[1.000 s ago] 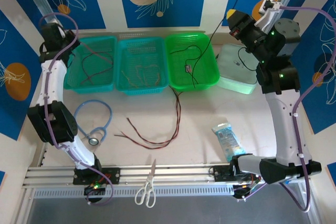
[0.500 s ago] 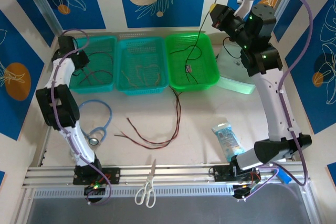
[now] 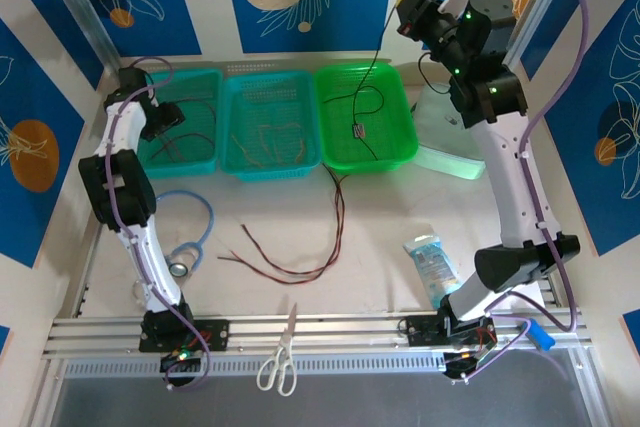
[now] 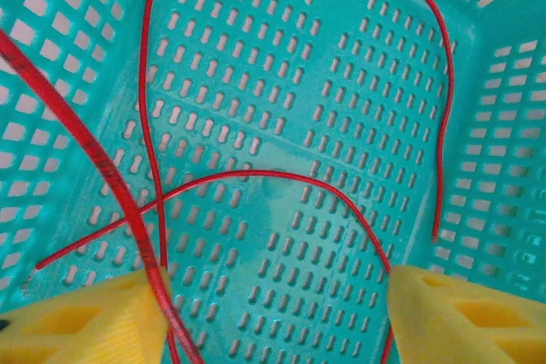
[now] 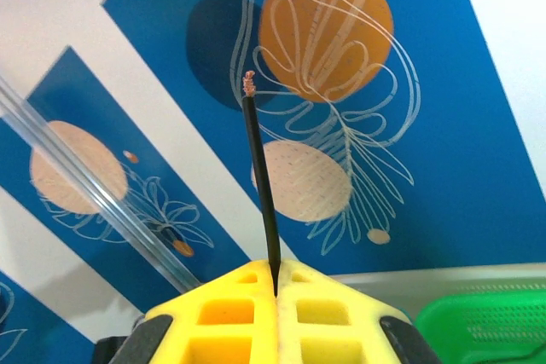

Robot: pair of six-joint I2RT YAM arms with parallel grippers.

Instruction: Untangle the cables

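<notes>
Up at one o'clock, my right gripper (image 3: 410, 9) is clamped tight on the black cable (image 3: 381, 47), whose slack drops into the green basket (image 3: 402, 152). At ten o'clock my left gripper (image 3: 165, 115) hangs with fingers spread and empty over the red cables (image 4: 256, 174) in the teal basket (image 3: 170, 165). The step in hand looks like drawing the black one clear; next I should lower and release it away from the loose cables (image 3: 300, 269) at six o'clock.

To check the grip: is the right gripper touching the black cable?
Touching. In the right wrist view the black cable is pinched in the shut right gripper.
</notes>
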